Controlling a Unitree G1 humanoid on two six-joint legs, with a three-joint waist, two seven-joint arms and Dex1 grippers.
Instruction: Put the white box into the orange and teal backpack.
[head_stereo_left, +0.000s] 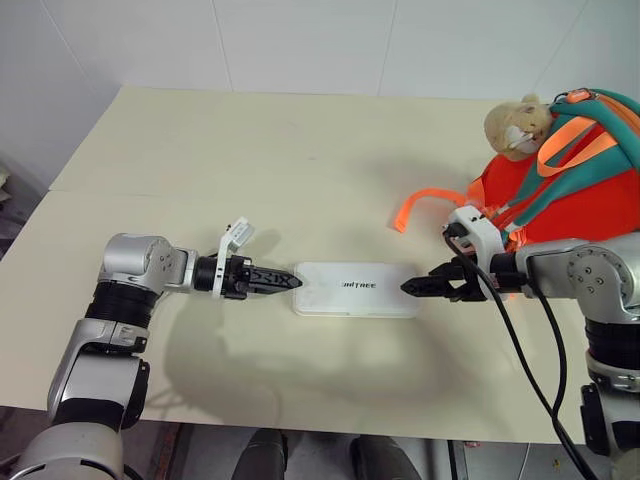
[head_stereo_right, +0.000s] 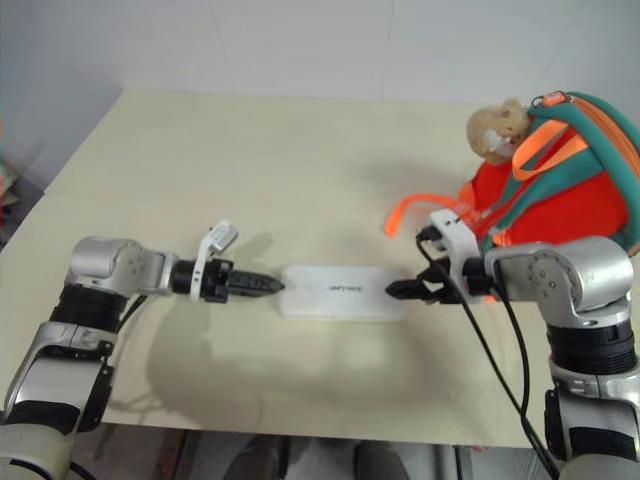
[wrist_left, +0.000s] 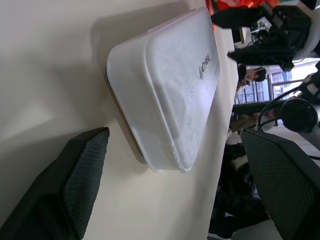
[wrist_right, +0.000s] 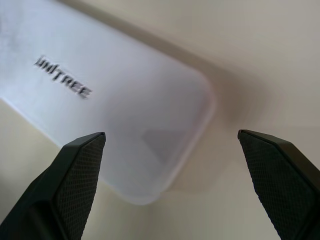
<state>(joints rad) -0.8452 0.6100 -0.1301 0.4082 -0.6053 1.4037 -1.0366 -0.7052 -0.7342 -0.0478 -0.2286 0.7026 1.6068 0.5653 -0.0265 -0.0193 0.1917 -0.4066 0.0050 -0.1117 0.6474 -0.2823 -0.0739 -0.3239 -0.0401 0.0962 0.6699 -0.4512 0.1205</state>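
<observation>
Box (head_stereo_left: 356, 289) lies flat on the table (head_stereo_left: 300, 160), long axis left-right, straight between both arms. Left gripper (head_stereo_left: 280, 281) at its left short end, right gripper (head_stereo_left: 418, 287) at its right end, both aimed inward, tips just beside the ends; contact unclear. Both jaws spread wide, holding nothing. Arms about equally near. Backpack (head_stereo_left: 570, 190) sits at far right, behind the right arm.

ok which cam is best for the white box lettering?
Right wrist view: the lettering on the white box is large and readable. Left wrist view shows it small, sideways. Both eye views show the whole box, lettering tiny.
</observation>
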